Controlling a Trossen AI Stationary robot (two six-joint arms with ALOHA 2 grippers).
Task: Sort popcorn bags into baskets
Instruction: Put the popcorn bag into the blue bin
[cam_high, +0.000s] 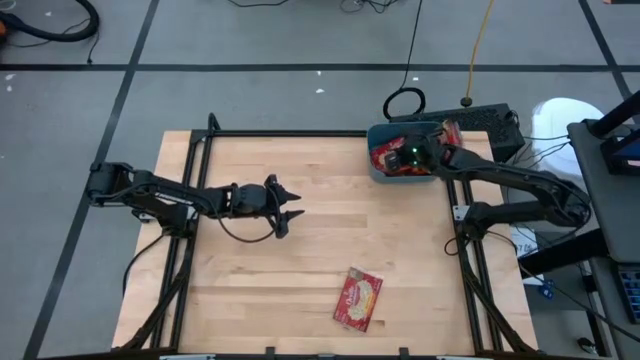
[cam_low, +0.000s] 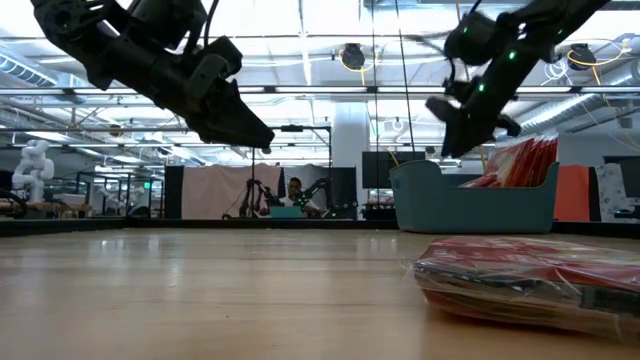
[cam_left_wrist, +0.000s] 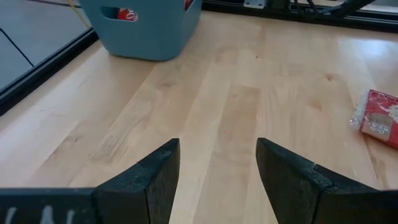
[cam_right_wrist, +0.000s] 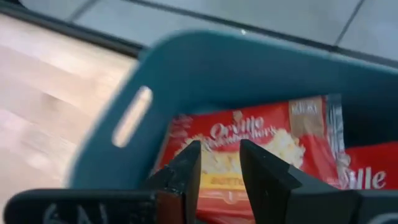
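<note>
The teal basket (cam_high: 378, 165) stands at the table's far right and holds several red popcorn bags (cam_right_wrist: 273, 140); some of them stick up over its rim (cam_low: 520, 160). My right gripper (cam_right_wrist: 219, 149) hovers above the basket's inside (cam_high: 408, 157), pointing slantwise down. Its fingers stand a little apart with nothing between them. One more popcorn bag (cam_high: 358, 298) lies flat on the wood near the front edge (cam_low: 530, 280). My left gripper (cam_high: 290, 205) hangs open over the table's middle, above bare wood (cam_left_wrist: 217, 149).
Black frame rails (cam_high: 190, 230) run along the table's left and right sides and its far edge. A black mesh-like panel (cam_high: 480, 118) and cables lie on the floor behind the basket. Between the two arms is open wood.
</note>
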